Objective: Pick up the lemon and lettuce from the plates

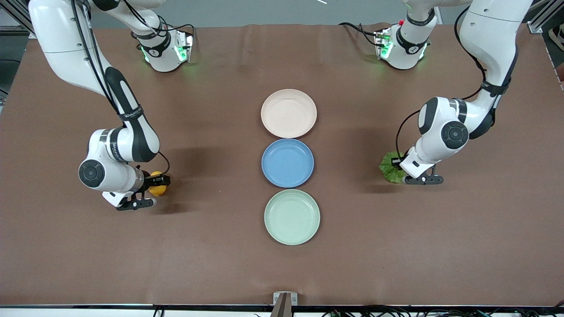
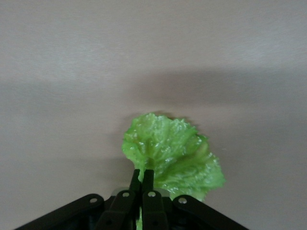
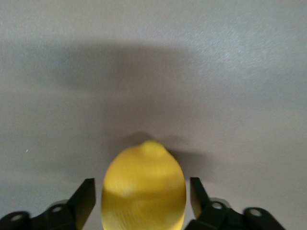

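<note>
Three plates lie in a row in the middle of the brown table (image 1: 220,264). The beige plate (image 1: 288,113) is the farthest from the front camera, the blue plate (image 1: 287,163) is in the middle, and the green plate (image 1: 292,216) is the nearest. Nothing lies on any of them.

The right gripper (image 1: 154,185) is low over the table toward the right arm's end, well apart from the plates. The lemon (image 1: 157,186) sits between its fingers. In the right wrist view the fingers (image 3: 86,199) stand on both sides of the lemon (image 3: 144,189) with a thin gap showing on each side, so they are spread and do not press the fruit.

The left gripper (image 1: 403,171) is low over the table toward the left arm's end, also well apart from the plates. Its fingers (image 2: 144,179) are pressed together and pinch the lettuce (image 2: 172,155) at its stem end. The leaf (image 1: 391,167) spreads out from the fingertips over the table surface.
</note>
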Robot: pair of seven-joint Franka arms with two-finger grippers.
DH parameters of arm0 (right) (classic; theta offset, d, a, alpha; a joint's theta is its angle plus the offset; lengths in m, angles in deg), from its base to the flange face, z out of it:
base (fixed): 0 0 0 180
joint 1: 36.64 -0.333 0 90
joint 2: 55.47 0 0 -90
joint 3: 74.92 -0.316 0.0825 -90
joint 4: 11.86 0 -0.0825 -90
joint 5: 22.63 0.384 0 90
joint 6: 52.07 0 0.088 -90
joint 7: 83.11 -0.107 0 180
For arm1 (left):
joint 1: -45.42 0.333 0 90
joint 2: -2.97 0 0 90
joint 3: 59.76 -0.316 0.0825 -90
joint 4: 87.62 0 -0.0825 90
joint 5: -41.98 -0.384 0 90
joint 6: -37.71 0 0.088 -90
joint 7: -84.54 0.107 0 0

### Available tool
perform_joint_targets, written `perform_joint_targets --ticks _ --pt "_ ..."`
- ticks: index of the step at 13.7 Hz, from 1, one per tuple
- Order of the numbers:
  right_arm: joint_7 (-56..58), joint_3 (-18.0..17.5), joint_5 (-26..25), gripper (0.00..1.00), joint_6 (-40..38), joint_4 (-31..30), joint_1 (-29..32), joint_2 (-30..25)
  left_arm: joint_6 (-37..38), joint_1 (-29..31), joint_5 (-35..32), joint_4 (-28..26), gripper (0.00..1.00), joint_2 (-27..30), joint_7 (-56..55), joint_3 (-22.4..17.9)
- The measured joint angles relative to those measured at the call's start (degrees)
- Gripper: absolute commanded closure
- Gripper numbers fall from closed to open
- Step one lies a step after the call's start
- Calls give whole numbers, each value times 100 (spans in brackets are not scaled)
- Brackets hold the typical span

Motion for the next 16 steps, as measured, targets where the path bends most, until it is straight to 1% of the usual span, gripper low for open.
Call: perform_joint_targets --ticks 1,2,4,6,7,9,11,14,16 --pt "4 0 0 0 -196 131 19 -5 -37 51 -137 -5 48 -29 21 2" --pt "4 1 1 0 -531 322 42 -30 -59 76 -233 -5 1 -47 22 2" --pt "-115 19 35 0 -1176 694 119 -204 -99 80 -290 4 0 -45 25 8" --pt "-418 24 36 0 -1673 860 238 -596 -90 80 -299 57 0 27 25 22" --pt "-485 27 32 0 -1918 882 278 -829 55 80 -299 102 0 137 25 28" --pt "-481 32 -89 0 -2418 950 340 -1260 824 81 -299 299 0 533 25 34" --pt "-438 37 -376 0 -3050 1235 401 -1561 1835 81 -263 638 0 1074 25 52" --pt "-394 43 -450 0 -3991 2045 568 -1721 3018 98 191 1197 0 1849 66 53" --pt "-383 39 -459 0 -4333 2489 594 -1724 3690 287 439 1554 0 2242 376 48"
